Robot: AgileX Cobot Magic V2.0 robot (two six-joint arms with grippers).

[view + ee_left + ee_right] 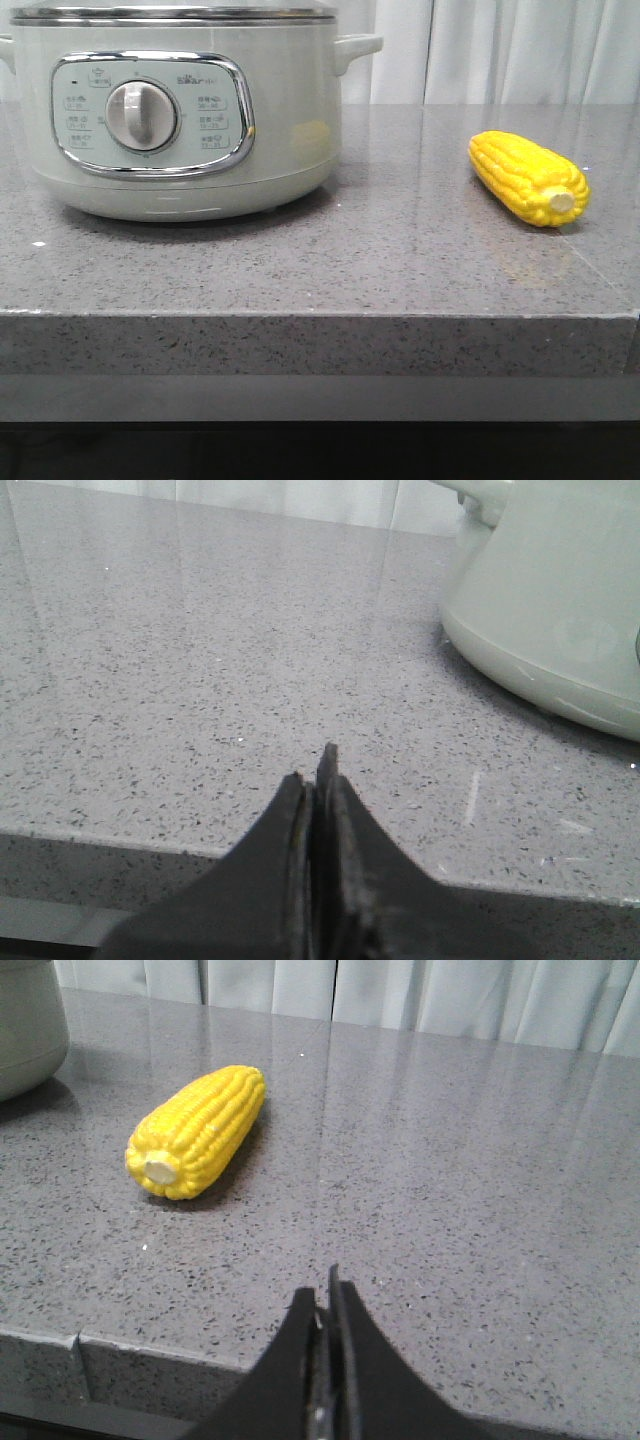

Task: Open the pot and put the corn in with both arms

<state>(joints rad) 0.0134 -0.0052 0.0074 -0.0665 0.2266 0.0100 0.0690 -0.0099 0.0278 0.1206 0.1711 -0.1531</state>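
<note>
The pale grey-green pot stands at the left of the counter with its steel-rimmed lid on and its dial facing me. Its side wall also shows in the left wrist view. The yellow corn lies on its side at the right, stub end toward the front edge; in the right wrist view the corn is ahead of the fingers. My left gripper is shut and empty, low over the counter's front edge, apart from the pot. My right gripper is shut and empty, short of the corn.
The grey speckled stone counter has a thick front edge close to both grippers. White curtains hang behind. Neither arm shows in the front view.
</note>
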